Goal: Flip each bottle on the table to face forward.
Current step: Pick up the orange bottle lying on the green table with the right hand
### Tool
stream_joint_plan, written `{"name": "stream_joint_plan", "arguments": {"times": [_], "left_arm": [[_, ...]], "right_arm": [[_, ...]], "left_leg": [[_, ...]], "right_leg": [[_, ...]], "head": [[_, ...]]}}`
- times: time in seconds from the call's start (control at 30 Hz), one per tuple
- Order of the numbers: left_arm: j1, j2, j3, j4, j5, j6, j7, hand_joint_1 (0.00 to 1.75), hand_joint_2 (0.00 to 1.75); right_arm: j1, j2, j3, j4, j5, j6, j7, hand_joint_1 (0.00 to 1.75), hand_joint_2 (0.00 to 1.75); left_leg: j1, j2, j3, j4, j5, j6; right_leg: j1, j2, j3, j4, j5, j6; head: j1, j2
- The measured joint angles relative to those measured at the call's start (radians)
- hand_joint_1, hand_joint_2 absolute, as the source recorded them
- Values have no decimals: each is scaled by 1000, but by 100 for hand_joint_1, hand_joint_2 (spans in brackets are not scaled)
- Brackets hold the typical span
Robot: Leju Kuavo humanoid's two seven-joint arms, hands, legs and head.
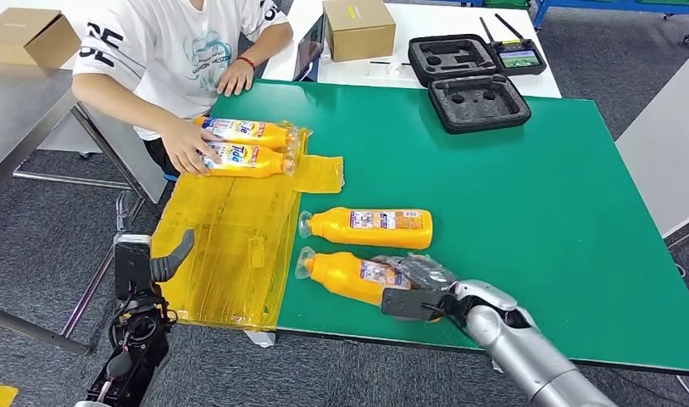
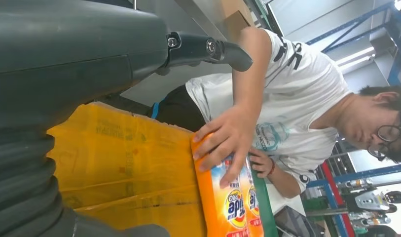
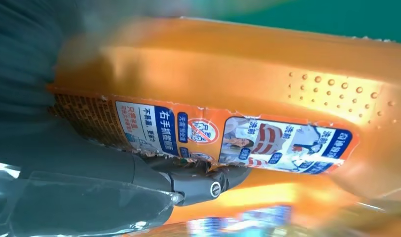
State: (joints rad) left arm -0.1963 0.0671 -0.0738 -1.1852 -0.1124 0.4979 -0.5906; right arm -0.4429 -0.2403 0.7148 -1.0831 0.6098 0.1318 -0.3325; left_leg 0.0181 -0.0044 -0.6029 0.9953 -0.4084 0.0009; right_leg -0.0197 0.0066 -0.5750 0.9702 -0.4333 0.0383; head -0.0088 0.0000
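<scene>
While our right hand (image 1: pixel 425 287) wraps its fingers (image 3: pixel 188 182) around the base end of the nearest bottle (image 1: pixel 349 275), that bottle is held up on its side near the front edge of the green table (image 1: pixel 527 195), cap pointing toward the yellow sheet (image 1: pixel 226 246). We see an orange body with a small blue, white and red label of fine print and a patch of raised dots beside it in the right wrist view. Just behind it a second orange bottle (image 1: pixel 370 227) lies parallel, showing a similar small label. Further back, two more bottles (image 1: pixel 247 146) rest side by side on the sheet with large "Tide" labels up; a person's hand (image 1: pixel 186 146) lies on the nearer one. Our left hand (image 1: pixel 158 264) hangs beside the table's left edge, holding nothing, one finger raised apart from the rest. At the far side sit two black foam trays (image 1: pixel 476 103) with hollow cut-outs and a cardboard box (image 1: pixel 358 30).
</scene>
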Motion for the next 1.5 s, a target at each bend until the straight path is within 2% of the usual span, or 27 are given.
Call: {"name": "stream_joint_plan", "arguments": {"times": [0.1, 0.23, 0.4, 0.57, 0.7, 0.83, 1.13, 1.33, 1.5], "left_arm": [[3, -6, 0, -1, 17, -16, -6, 0, 175], [26, -16, 0, -26, 68, -59, -9, 0, 175], [78, -21, 0, -93, 147, -134, -2, 0, 175], [135, -25, -17, -195, 267, -287, 49, 0, 175], [166, -26, -51, -253, 353, -422, 113, 0, 175], [177, -26, -119, -274, 436, -570, 166, 0, 175], [147, -24, -231, -265, 479, -651, 212, 0, 175], [77, -30, -292, -174, 511, -683, 227, 0, 175], [48, -31, -310, -119, 513, -687, 220, 0, 175]], "right_arm": [[38, 41, -44, -36, -91, -33, -84, 175, 175], [68, 100, -114, -94, -201, -79, -154, 175, 175], [92, 153, -174, -136, -259, -135, -198, 175, 175], [110, 194, -212, -145, -277, -221, -204, 175, 175], [139, 216, -236, -143, -302, -242, -228, 175, 175], [157, 249, -243, -106, -315, -252, -271, 175, 175], [153, 331, -235, 15, -311, -239, -296, 175, 175], [143, 414, -184, 106, -287, -220, -303, 175, 175], [127, 443, -165, 157, -283, -215, -302, 175, 175]], "left_leg": [[0, 0, -2, 0, 0, 0], [0, 0, -3, 0, 0, 0], [-1, 0, -5, 0, 0, 0], [-1, 0, -5, 0, 0, 0], [-1, 0, -5, 0, 0, 0], [-1, 0, -5, 0, 0, 0], [0, 0, -5, 0, 0, 0], [0, 0, -5, 0, 0, 0], [0, 0, -6, 0, 0, 0]], "right_leg": [[0, 0, -2, 0, 0, 0], [0, 0, -3, 0, 0, 0], [-1, 0, -4, 0, 0, 0], [-1, 0, -4, 0, 0, 0], [-1, 0, -5, 0, 0, 0], [-1, 0, -5, 0, 0, 0], [0, 0, -5, 0, 0, 0], [0, 0, -5, 0, 0, 0], [-1, 0, -5, 0, 0, 0]], "head": [[0, 0], [0, 0], [0, 0], [0, 0], [0, 0], [0, 0], [0, 0], [0, 0], [0, 0]]}}
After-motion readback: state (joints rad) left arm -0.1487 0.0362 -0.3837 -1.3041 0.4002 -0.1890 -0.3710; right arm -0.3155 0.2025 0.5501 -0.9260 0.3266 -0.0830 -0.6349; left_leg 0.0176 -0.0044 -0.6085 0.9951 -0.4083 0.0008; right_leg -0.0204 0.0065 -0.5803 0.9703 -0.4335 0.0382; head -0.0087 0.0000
